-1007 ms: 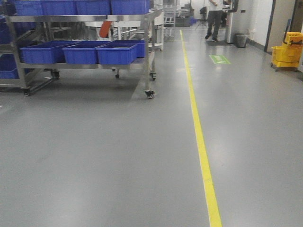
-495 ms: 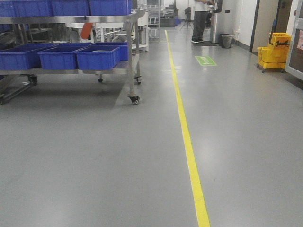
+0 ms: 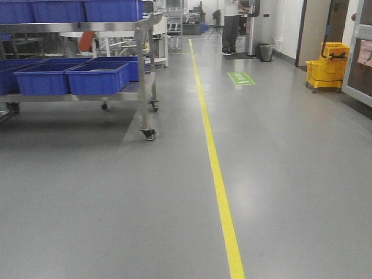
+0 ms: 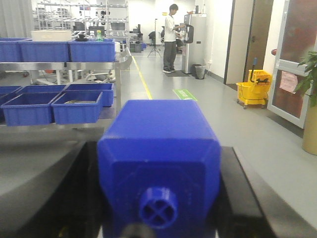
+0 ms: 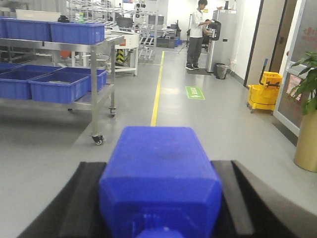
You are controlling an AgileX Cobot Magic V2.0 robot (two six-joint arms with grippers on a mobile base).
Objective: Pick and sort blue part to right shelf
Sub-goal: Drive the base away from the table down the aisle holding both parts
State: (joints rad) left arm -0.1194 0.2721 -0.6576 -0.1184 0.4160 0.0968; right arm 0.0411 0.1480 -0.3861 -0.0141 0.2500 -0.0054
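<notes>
**Entry: two blue parts, both gripped**

Since the earlier frames, the steel rack [image 3: 75, 27] of blue bins [image 3: 97, 80] and the yellow floor line [image 3: 216, 174] have slid left in your front view, and the mop bucket [image 3: 326, 70] has moved further in from the right edge.

Only your wrist views show the claws:
- The left gripper [image 4: 159, 191] is clamped on a blue part [image 4: 158, 148].
- The right gripper [image 5: 159, 198] is clamped on a second blue part [image 5: 159, 168].
- On each, black fingers [image 4: 235, 198] touch both flanks of the part.

Only the wrist views also show the potted plant [image 5: 306, 139].

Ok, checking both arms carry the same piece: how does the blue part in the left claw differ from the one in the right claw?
The left blue part shows its near face whole, with a cross-marked knob; the right blue part has its knob cut off by the frame. The right one shows more top face than the left. Both are blue bevelled blocks held between dark claw fingers.
</notes>
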